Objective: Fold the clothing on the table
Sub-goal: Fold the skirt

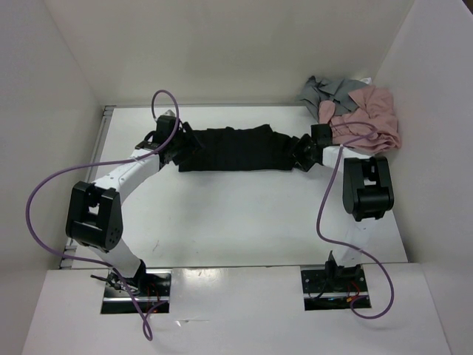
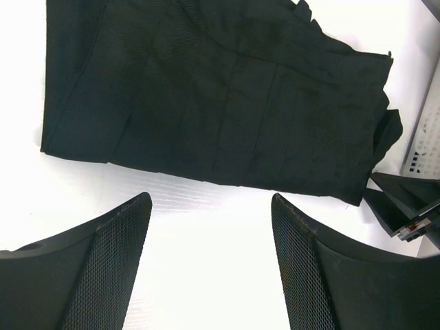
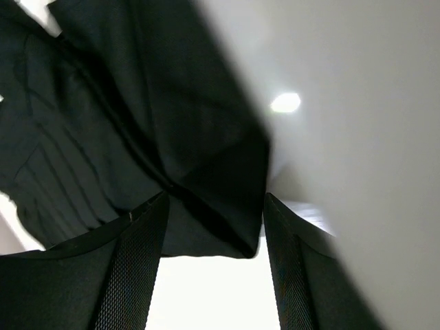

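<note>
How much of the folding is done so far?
Done: the black clothing lies flat in a long strip on the table. In hand: the left jaws and right jaws stand open, one at each end, not closed on it yet. Left: grabbing the ends and folding it over.

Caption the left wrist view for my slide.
Open left-arm fingers facing a pleated black fabric garment on a white table.
</note>
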